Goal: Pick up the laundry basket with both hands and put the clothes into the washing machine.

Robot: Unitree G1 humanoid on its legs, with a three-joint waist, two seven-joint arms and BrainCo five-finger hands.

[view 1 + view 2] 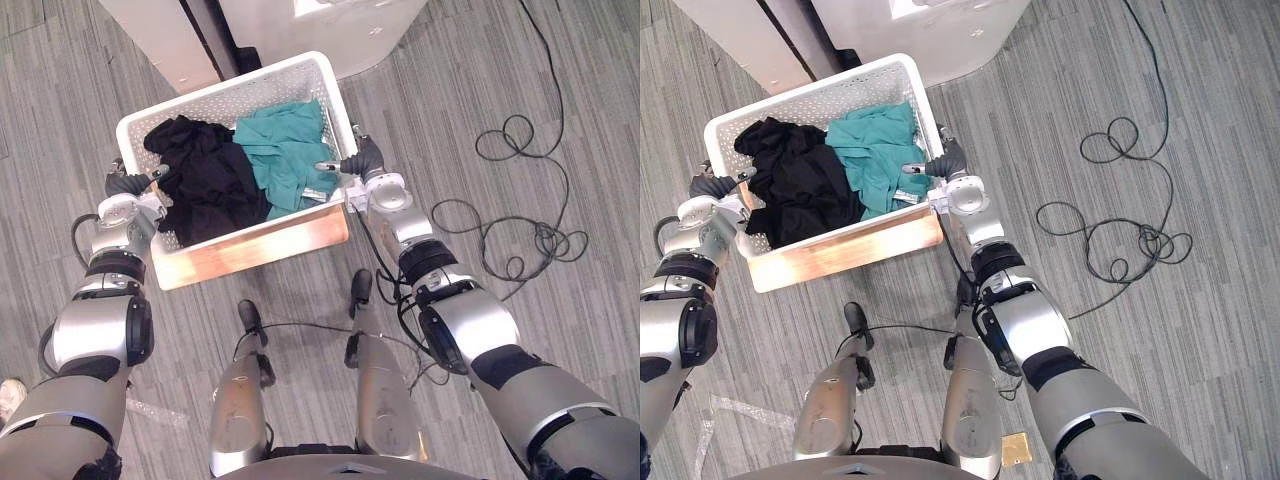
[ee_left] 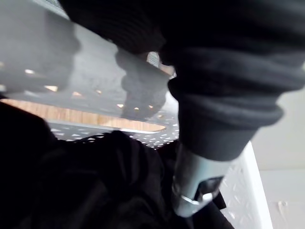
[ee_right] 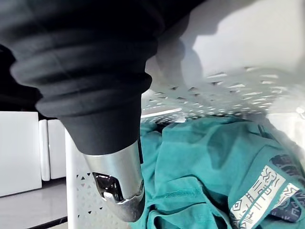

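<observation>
A white perforated laundry basket [image 1: 262,244] sits between my arms, close to the white washing machine [image 1: 335,28]. Inside lie black clothes [image 1: 205,178] on the left and teal clothes [image 1: 285,150] on the right. My left hand [image 1: 128,186] is open around the basket's left rim, its thumb [image 2: 194,187] hooked inside over the black cloth. My right hand [image 1: 362,162] is open around the right rim, its thumb [image 3: 119,183] reaching in above the teal cloth [image 3: 205,167]. The fingers of both hands are hidden outside the basket walls.
A white cabinet [image 1: 160,38] stands left of the machine with a dark gap between them. A clear plastic wrapper [image 1: 735,410] and a small brown square [image 1: 1016,450] lie on the grey plank floor near my feet.
</observation>
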